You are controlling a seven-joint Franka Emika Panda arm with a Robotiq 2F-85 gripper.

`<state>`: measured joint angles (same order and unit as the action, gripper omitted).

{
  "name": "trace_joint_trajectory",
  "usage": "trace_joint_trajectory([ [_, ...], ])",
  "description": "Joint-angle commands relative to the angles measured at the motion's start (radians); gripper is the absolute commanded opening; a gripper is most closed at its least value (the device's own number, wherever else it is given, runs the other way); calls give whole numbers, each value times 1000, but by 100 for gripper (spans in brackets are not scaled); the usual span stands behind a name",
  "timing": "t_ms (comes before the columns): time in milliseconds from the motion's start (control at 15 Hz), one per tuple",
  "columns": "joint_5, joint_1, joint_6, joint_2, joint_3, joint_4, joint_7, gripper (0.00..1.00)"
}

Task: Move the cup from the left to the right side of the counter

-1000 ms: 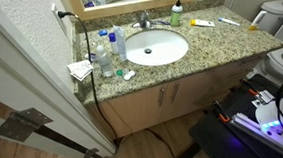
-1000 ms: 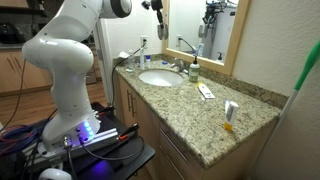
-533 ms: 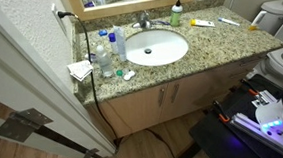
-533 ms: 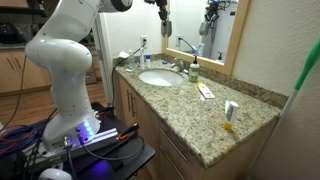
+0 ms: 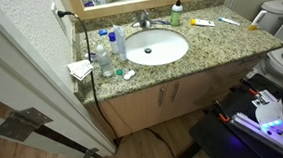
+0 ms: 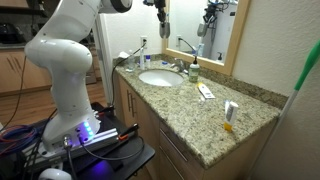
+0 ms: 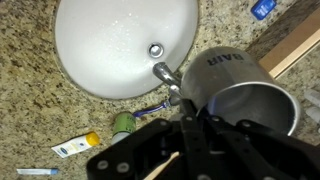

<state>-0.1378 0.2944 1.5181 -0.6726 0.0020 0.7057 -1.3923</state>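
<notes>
While the gripper (image 7: 195,118) is holding the cup (image 7: 245,95) aloft, the carry step is judged to be in hand: pickup is done, placement is not yet done. In the wrist view the jaws are pinching the cup wall at its rim, apparently with one finger inside and one outside, and the cup mouth is facing the camera. In an exterior view the cup (image 6: 164,29) is hanging under the gripper (image 6: 161,14), well above the counter (image 6: 200,118).

Position. In the wrist view the cup is showing at 3 o'clock of frame centre and the sink (image 7: 100,50) at 11 o'clock, with the faucet (image 7: 166,76) sitting near centre. A green bottle (image 7: 123,123) is standing at 7 o'clock of the faucet, with a tube (image 7: 76,149) beyond it. The cup is therefore judged to be over the back of the sink, about midway along the counter.

Next move. In an exterior view the clear bottles (image 5: 107,49) are crowding the counter at 9 o'clock of the sink. Bare granite is lying at 3 o'clock, with tubes (image 5: 210,23) near the back edge. The next move is calling for a sideways traverse at present height, clearing the faucet and green bottle. A vertical descent onto bare granite should follow, away from the tubes and the front edge. The jaws should be parting only once the cup base is resting flat; a tilted cup is likely to tip on release.
</notes>
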Motion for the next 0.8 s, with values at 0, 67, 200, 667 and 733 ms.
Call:
trace_joint_trajectory([
  [0, 12, -33, 116, 47, 13, 90, 91, 2],
  [67, 16, -50, 148, 76, 10, 136, 112, 2],
  [200, 6, -78, 169, 132, -4, 222, 135, 2],
  [667, -117, -113, 157, 309, -130, 510, -76, 2],
  [733, -112, -121, 155, 336, -143, 554, -104, 2],
])
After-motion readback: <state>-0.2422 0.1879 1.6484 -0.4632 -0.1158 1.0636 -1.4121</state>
